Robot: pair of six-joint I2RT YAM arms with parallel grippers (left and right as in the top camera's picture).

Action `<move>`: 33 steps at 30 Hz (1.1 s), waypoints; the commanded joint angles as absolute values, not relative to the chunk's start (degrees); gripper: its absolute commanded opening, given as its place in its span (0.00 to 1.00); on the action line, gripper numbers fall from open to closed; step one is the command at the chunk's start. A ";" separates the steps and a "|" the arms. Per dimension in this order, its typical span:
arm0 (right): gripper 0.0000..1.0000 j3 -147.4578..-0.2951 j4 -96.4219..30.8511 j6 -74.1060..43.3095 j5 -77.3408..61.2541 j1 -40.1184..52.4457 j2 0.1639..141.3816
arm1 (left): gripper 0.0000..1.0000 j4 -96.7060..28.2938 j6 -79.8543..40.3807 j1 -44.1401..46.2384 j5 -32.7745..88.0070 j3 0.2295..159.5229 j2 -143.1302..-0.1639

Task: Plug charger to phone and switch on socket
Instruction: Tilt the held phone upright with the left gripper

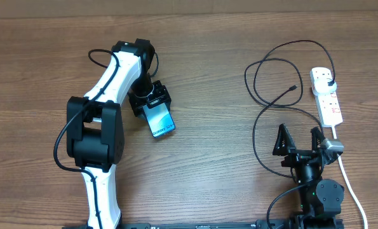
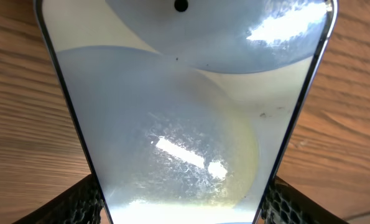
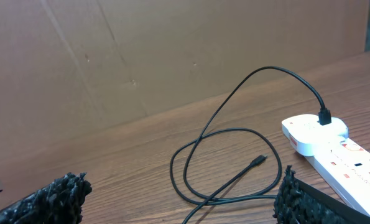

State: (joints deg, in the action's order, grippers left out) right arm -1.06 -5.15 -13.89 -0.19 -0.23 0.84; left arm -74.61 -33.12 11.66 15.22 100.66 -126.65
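The phone [image 1: 160, 121], with a light blue screen, is held tilted up off the table, left of the table's middle, and my left gripper [image 1: 150, 100] is shut on its far end. In the left wrist view the phone [image 2: 185, 112] fills the frame between the two fingers [image 2: 181, 214]. The black charger [image 1: 265, 83] lies in loops at the right, with its connector tip [image 1: 295, 87] loose on the table and its plug [image 1: 329, 81] in the white socket [image 1: 328, 102]. My right gripper [image 1: 298, 138] is open and empty, just in front of the loops. The right wrist view shows the tip [image 3: 257, 161], the plug [image 3: 324, 116] and the socket [image 3: 340, 152] beyond the open fingers [image 3: 178, 205].
The socket's thick white cord [image 1: 351, 181] runs down the right side past my right arm's base. A brown cardboard wall [image 3: 141, 56] stands behind the table. The wooden table [image 1: 214, 165] lies bare between the two arms.
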 commanded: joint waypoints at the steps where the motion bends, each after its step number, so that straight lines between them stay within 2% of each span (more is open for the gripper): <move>1: 1.00 -0.45 -4.80 -13.43 -0.75 0.27 0.27 | 0.68 -75.11 -29.65 12.01 20.86 102.17 -126.30; 14: 1.00 -0.45 -4.80 -13.43 -0.75 0.27 0.27 | 0.67 -78.24 -24.08 11.97 27.09 102.17 -126.30; 26: 1.00 -0.45 -4.80 -13.43 -0.75 0.27 0.27 | 0.66 -81.73 -21.98 10.11 27.53 102.17 -126.30; 33: 1.00 -0.45 -4.80 -13.43 -0.73 0.27 0.27 | 0.66 -83.05 -17.30 7.84 33.36 102.17 -126.30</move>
